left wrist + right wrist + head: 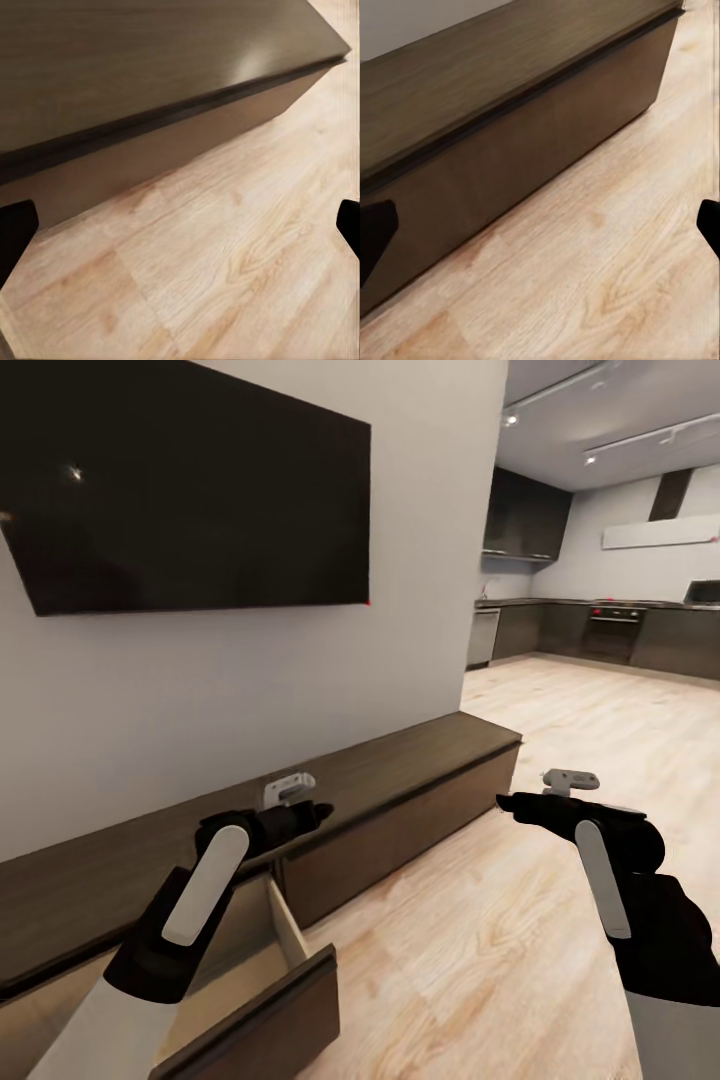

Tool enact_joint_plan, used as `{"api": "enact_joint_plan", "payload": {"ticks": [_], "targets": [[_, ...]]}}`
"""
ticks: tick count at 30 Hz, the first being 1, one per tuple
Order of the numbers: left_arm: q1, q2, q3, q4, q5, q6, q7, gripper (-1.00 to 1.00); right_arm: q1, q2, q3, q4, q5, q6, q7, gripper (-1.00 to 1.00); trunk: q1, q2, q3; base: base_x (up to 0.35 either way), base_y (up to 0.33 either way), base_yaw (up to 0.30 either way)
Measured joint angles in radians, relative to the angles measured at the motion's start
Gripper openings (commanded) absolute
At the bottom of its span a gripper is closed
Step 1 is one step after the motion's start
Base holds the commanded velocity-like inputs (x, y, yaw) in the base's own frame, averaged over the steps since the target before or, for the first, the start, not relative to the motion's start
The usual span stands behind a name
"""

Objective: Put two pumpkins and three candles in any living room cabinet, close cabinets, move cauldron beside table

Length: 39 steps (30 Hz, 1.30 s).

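Both tools, left tool [318, 812] and right tool [506, 803], hang spread and empty. One cabinet [420, 780] drawer [270, 1000] stands open; I'd push its front squarely to shut it.

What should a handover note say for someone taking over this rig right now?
Left gripper: open, empty, over the floor in front of the cabinet, near the open drawer.
Right gripper: open, empty, over the wood floor in front of the cabinet.
The drawer is pulled out; its visible part shows pale interior, no items seen.
Pumpkins, candles and cauldron: not located from here.
Left: find and stow whatever is not yet in a cabinet, shut the drawer, set the cauldron beside a table.
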Motion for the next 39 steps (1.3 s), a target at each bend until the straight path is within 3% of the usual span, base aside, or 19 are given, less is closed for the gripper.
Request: {"api": "enact_joint_plan", "payload": {"ticks": [26,39], "targets": [[0.006,0.002,0.003,0.006,-0.003,0.000,0.001,1.00,-0.001,-0.003,0.000,0.000,0.002,0.000,0.000,1.00,0.000,0.000,0.012,0.223,-0.277,-0.277],[0.008,0.006,0.004,0.008,-0.003,0.000,0.001,1.00,0.001,-0.004,0.000,0.000,0.000,0.000,0.000,1.00,0.000,0.000,0.015,0.280,-0.200,-0.053]]}}
